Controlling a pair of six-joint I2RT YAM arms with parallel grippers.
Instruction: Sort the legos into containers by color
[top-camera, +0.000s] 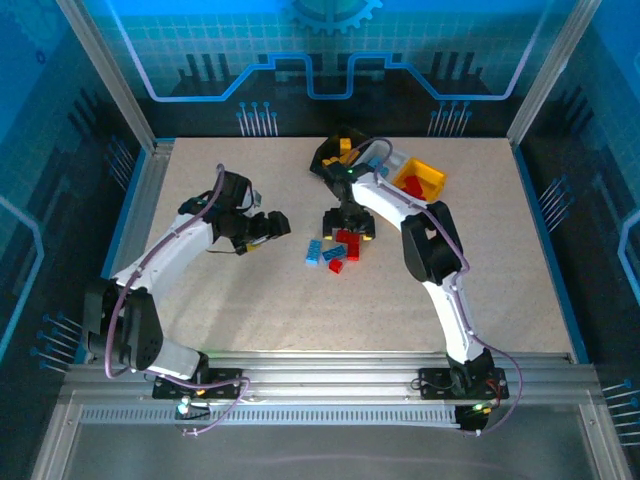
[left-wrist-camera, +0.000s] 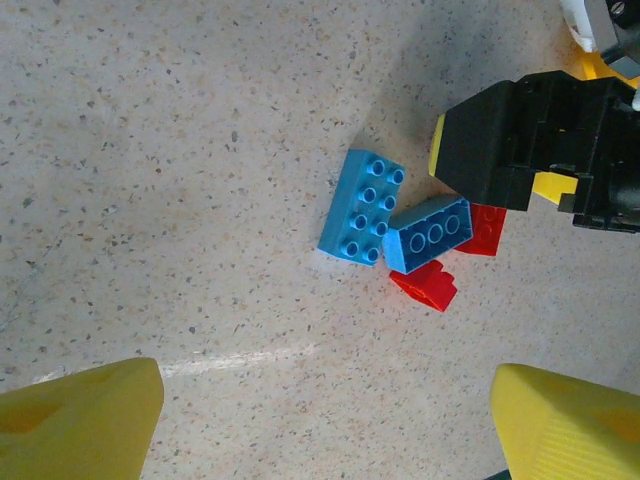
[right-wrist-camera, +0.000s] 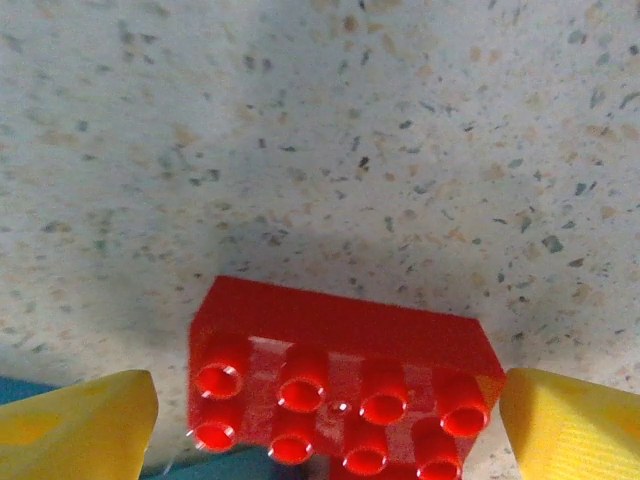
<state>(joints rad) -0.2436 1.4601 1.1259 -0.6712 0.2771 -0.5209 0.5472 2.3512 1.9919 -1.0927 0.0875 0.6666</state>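
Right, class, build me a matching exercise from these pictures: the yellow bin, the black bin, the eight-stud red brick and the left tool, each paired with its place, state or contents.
Column one
1 yellow bin
2 black bin
3 red brick
4 left tool

Column two
a open, left of the pile
b holds yellow bricks
c on the table between the right tool's fingers
d holds a red piece

Pairs: 1-d, 2-b, 3-c, 4-a

Bare table (top-camera: 220, 310) lies open left of the bricks (top-camera: 335, 252). The right gripper (top-camera: 352, 228) crowds their far side, bins (top-camera: 432, 180) behind.
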